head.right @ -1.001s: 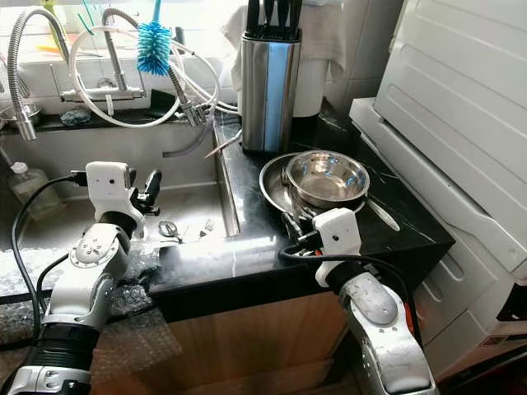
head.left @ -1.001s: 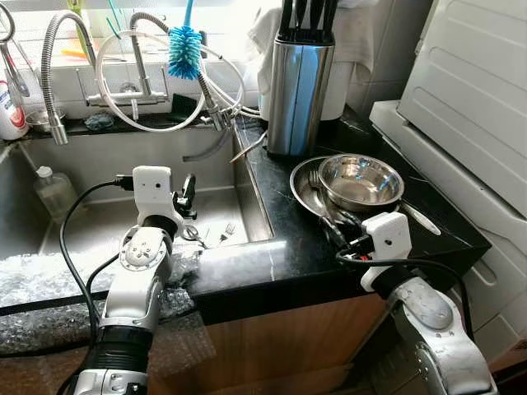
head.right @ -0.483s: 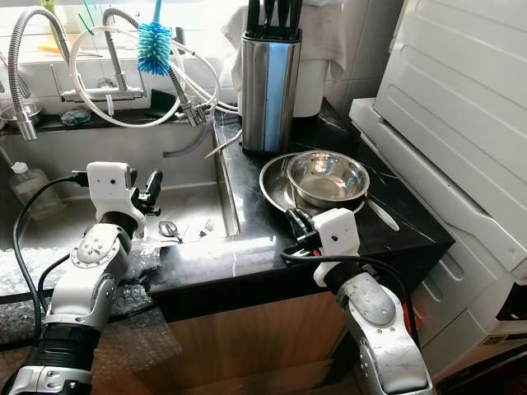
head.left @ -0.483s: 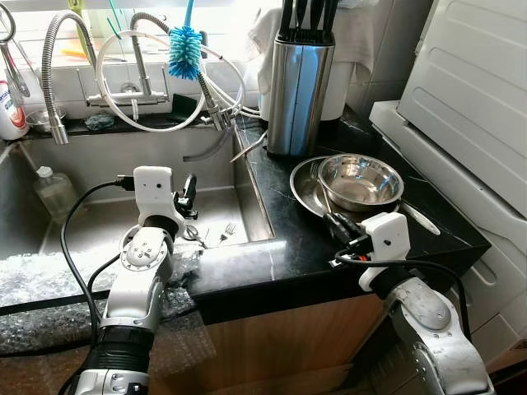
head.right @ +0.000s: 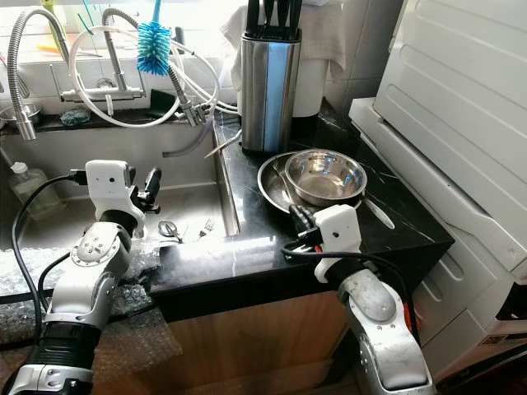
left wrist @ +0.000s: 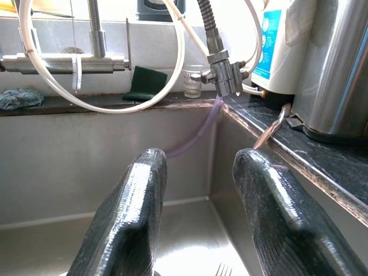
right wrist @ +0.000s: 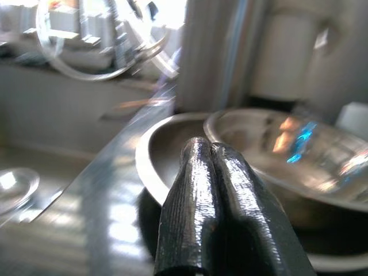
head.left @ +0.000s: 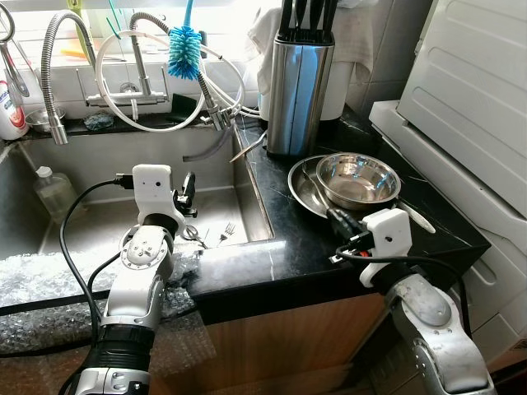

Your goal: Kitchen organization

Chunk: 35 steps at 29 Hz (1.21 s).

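Right gripper (head.left: 337, 220) hovers pinched shut and empty over the counter — the steel bowl (head.left: 357, 178), nested on its plate (head.left: 303, 188), lies just ahead of the tips, by the knife block (head.left: 299, 82). Left gripper (head.left: 188, 191) hovers parted over the sink (head.left: 99, 222), far off — the right arm looks nearer.

We see the kitchen from 2 head cameras set high, looking forward and down on the black counter (head.left: 288, 247) and the sink (head.left: 99, 226); both share nearly 1 scene, slightly offset sideways. The left wrist camera sits low over the sink, facing its back wall and the faucet (left wrist: 95, 54) closely. The right wrist camera skims the counter, close to the steel bowl (right wrist: 299, 152), somewhat blurred.
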Motion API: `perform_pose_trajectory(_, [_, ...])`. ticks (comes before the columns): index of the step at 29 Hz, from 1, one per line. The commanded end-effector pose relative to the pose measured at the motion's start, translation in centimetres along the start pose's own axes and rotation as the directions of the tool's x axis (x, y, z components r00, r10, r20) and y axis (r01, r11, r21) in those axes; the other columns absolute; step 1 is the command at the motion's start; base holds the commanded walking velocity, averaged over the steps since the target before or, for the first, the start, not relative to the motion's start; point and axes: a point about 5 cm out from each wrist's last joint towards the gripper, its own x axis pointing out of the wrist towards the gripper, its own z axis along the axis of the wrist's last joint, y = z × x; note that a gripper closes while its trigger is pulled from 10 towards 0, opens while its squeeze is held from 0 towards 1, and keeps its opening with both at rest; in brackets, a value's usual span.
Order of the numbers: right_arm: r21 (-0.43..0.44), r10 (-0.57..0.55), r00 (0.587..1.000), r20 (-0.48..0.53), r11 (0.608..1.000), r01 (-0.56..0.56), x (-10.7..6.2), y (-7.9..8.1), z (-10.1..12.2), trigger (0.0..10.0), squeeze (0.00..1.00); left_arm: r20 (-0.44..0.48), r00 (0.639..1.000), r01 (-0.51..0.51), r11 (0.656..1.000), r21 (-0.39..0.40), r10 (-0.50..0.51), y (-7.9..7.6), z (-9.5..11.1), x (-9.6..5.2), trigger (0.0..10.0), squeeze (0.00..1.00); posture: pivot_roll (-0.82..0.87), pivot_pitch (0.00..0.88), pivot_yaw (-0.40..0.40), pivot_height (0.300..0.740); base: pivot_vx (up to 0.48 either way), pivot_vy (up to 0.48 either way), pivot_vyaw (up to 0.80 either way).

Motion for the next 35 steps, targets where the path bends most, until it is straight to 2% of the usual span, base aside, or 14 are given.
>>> perform_pose_trajectory(1, [-0.014, -0.047, 0.997, 0.055, 0.999, 0.048, 0.3, -0.8, 1.3, 10.0, 0.0, 0.029, 1.0, 0.005, 1.0, 0.009, -0.005, -0.2, 0.7, 0.3, 10.0, 0.0, -0.15, 0.0, -0.034, 0.74, 0.0, 0.0, 0.0])
perform_pose_trajectory(4, [-0.002, -0.051, 0.996, 0.07, 0.999, 0.051, 0.5, -0.8, 1.8, 10.0, 0.0, 0.028, 1.0, 0.006, 1.0, 0.009, -0.006, -0.3, 0.7, 0.3, 10.0, 0.0, -0.15, 0.0, -0.034, 0.74, 0.0, 0.0, 0.0])
perform_pose_trajectory(7, [0.002, -0.006, 0.997, 0.08, 1.0, 0.006, 0.8, -0.1, 2.1, 10.0, 0.0, 0.033, 0.999, 0.006, 1.0, 0.008, -0.006, -0.4, 0.7, 0.3, 10.0, 0.0, -0.15, 0.0, -0.036, 0.74, 0.0, 0.0, 0.0])
perform_pose_trajectory(13, [0.022, 0.004, 0.997, 0.071, 1.0, -0.006, 0.8, 0.6, 1.7, 10.0, 0.0, 0.038, 0.999, 0.001, 1.0, 0.023, -0.002, -0.1, 0.8, 0.3, 10.0, 0.0, -0.14, 0.0, -0.037, 0.74, 0.0, 0.0, 0.0])
perform_pose_trajectory(16, [0.04, 0.007, 0.995, 0.104, 0.999, -0.011, 1.0, 0.9, 2.5, 10.0, 0.0, 0.041, 0.999, -0.002, 1.0, 0.023, 0.001, -0.1, 0.9, 0.3, 10.0, 0.0, -0.15, 0.0, -0.038, 0.74, 0.0, 0.0, 0.0])
perform_pose_trajectory(22, [0.032, 0.001, 0.992, 0.128, 0.999, -0.005, 1.2, 1.0, 3.1, 10.0, 0.0, 0.042, 0.999, -0.003, 1.0, 0.02, 0.003, -0.1, 0.9, 0.3, 10.0, 0.0, -0.15, 0.0, -0.039, 0.74, 0.0, 0.0, 0.0])
perform_pose_trajectory(25, [0.038, -0.043, 0.981, 0.19, 0.999, 0.037, 1.3, 0.8, 4.2, 10.0, 0.0, 0.043, 0.999, -0.004, 1.0, 0.015, 0.004, -0.2, 0.9, 0.3, 10.0, 0.0, -0.15, 0.0, -0.041, 0.74, 0.0, 0.0, 0.0])
perform_pose_trajectory(31, [0.03, -0.048, 0.976, 0.213, 0.999, 0.043, 1.5, 1.0, 4.9, 10.0, 0.0, 0.044, 0.999, -0.006, 1.0, 0.009, 0.005, -0.3, 0.9, 0.3, 10.0, 0.0, -0.15, 0.0, -0.044, 0.74, 0.0, 0.0, 0.0])
perform_pose_trajectory(33, [0.031, -0.04, 0.975, 0.22, 0.999, 0.034, 1.5, 1.2, 5.0, 10.0, 0.0, 0.043, 0.999, -0.008, 1.0, 0.004, 0.008, -0.3, 0.8, 0.3, 10.0, 0.0, -0.15, 0.0, -0.045, 0.74, 0.0, 0.0, 0.0])
perform_pose_trajectory(35, [0.085, 0.03, 0.967, 0.252, 0.995, -0.052, 1.5, 2.2, 5.4, 10.0, 0.0, 0.039, 0.999, -0.01, 1.0, -0.009, 0.01, -0.3, 0.8, 0.3, 10.0, 0.0, -0.15, 0.0, -0.046, 0.74, 0.0, 0.0, 0.0])
